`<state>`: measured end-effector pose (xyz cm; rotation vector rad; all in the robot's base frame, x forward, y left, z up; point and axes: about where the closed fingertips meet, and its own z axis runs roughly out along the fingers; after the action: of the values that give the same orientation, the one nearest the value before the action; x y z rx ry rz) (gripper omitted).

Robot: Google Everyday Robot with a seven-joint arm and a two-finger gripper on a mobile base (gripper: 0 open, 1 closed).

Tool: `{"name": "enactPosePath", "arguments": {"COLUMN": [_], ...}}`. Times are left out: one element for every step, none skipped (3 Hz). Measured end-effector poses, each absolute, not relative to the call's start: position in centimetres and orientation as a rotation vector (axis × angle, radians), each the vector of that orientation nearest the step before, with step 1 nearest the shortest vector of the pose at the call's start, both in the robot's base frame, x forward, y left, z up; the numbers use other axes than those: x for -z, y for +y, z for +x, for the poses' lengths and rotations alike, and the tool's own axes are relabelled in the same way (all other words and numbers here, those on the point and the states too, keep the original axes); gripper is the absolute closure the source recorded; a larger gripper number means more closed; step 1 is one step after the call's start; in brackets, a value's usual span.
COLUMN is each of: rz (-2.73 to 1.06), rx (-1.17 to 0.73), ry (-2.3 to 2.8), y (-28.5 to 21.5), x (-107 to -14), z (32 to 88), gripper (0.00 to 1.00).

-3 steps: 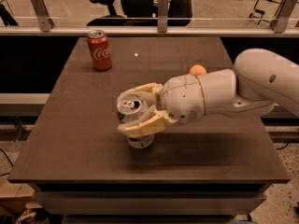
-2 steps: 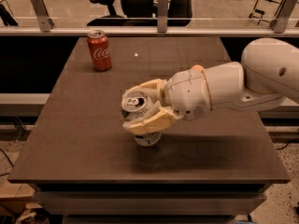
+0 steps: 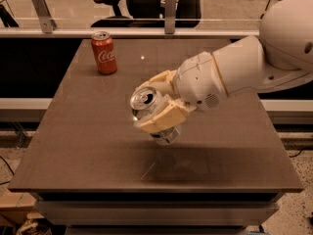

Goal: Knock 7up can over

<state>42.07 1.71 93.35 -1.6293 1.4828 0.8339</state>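
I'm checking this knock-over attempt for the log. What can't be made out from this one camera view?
- 7up can, tilted in the tool over mid-table: the lower finger covers its label.
- How far the can's base is lifted off the table: cannot tell exactly from this angle.
- Arm: cut off by the right edge, so its base is unseen.
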Motion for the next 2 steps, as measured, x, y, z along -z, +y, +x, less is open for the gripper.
{"name": "enactPosePath", "arguments": {"rz": [-1.696, -1.763], "rx": [-0.742, -0.651], "ry": [1.572, 1.652], "y": [1.33, 1.13], "x": [-93.37, -93.14], "z": [42.17, 42.0], "gripper": [1.0, 1.0]}}
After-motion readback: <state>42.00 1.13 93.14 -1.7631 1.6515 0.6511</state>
